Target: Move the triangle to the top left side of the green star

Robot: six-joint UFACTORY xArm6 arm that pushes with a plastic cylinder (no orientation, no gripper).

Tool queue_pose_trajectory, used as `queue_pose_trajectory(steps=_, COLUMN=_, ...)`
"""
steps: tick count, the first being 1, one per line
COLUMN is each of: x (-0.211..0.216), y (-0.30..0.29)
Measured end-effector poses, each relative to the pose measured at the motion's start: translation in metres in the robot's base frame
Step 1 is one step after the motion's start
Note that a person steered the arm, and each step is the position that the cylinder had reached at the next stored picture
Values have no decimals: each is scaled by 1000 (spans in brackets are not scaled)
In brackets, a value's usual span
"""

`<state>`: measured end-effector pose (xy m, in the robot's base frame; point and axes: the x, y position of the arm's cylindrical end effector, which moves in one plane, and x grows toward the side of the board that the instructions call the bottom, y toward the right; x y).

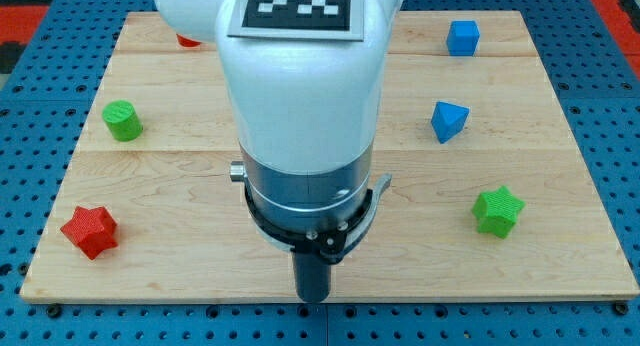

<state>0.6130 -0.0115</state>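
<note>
The blue triangle block [448,120] lies on the wooden board at the view's right, a little above the middle. The green star [498,210] lies below it and slightly to the right, near the board's right edge. My dark rod comes down from the white arm at the view's middle, and my tip [313,297] rests near the board's bottom edge, far left of and below both blocks. It touches no block.
A blue cube [463,37] sits at the top right. A green cylinder [123,121] lies at the left and a red star [90,231] at the bottom left. A red block [188,41] shows partly behind the arm at the top left.
</note>
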Motion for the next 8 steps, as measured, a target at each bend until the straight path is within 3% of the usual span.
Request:
queue_pose_trajectory(steps=2, x=2, y=72)
queue_pose_trajectory(steps=3, x=-34, y=151)
queue_pose_trajectory(steps=5, x=-31, y=209)
queue_pose_trajectory(steps=6, x=-51, y=288)
queue_pose_trajectory(steps=7, x=-118, y=319)
queue_pose_trajectory(steps=8, x=-187, y=286)
